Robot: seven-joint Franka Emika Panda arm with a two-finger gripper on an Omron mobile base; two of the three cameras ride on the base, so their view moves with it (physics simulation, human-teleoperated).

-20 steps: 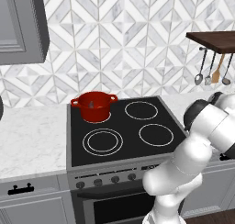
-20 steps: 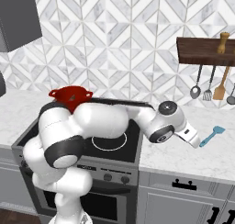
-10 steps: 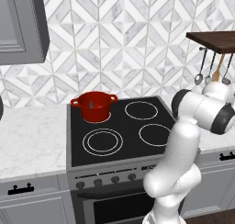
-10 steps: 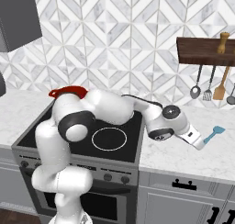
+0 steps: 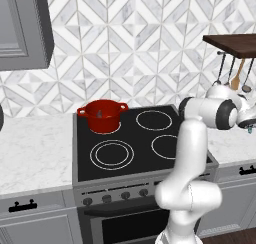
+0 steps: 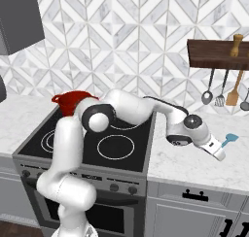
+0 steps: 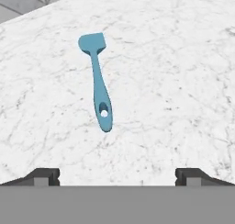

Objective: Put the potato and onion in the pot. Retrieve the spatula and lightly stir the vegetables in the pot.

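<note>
The teal-blue spatula (image 7: 97,78) lies flat on the white marble counter, its head pointing away from the hand; it also lies right of the stove (image 6: 229,139). My gripper (image 7: 117,177) hovers just short of the handle's end, open, with its fingertips (image 7: 45,176) wide apart and nothing between them. The white hand (image 6: 217,152) reaches out low over the counter, close beside the spatula. The red pot (image 5: 102,115) stands on the stove's back left burner, partly behind my arm in the right base view (image 6: 69,99). Potato and onion are hidden from me.
The black stove top (image 5: 130,153) sits between marble counters (image 5: 35,150). Metal ladles (image 6: 208,95) and an orange wooden utensil (image 6: 234,94) hang under a dark wooden shelf (image 6: 216,54) at the back right. My arm stretches across the stove's right side.
The arm has swung further right and stretched out over the counter, bringing the hand closer to the spatula. The jaws stayed open. The pot has not moved.
</note>
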